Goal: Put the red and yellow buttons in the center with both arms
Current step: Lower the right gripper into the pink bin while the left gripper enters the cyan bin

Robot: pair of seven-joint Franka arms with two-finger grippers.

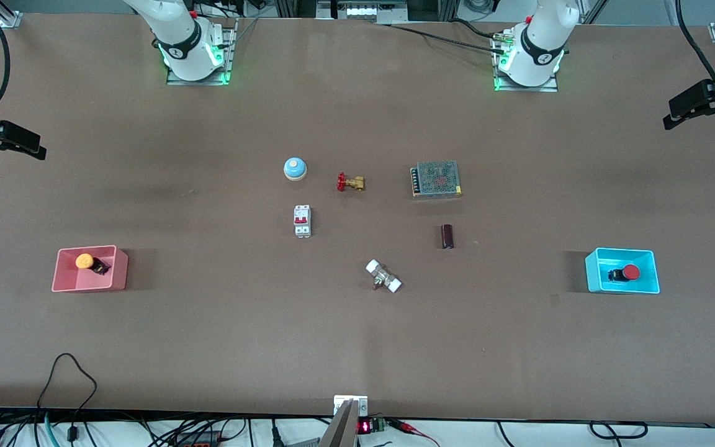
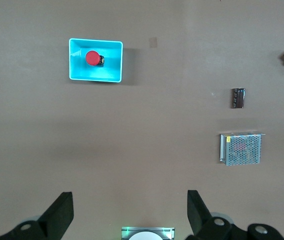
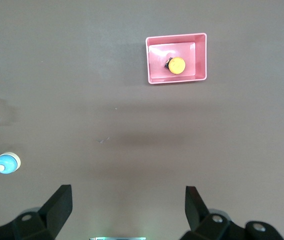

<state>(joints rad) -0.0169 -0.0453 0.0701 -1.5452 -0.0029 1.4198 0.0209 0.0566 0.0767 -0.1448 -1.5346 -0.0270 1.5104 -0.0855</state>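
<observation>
The yellow button lies in the pink bin toward the right arm's end of the table. The right wrist view shows the yellow button in that pink bin. The red button lies in the cyan bin toward the left arm's end. The left wrist view shows the red button in that cyan bin. My left gripper and right gripper are open and empty, high over the table near their bases. Both hands show at the edges of the front view.
Round the bare middle of the table lie a blue-and-white bell, a brass valve with red handwheel, a mesh power supply, a circuit breaker, a dark cylinder and a white-ended fitting.
</observation>
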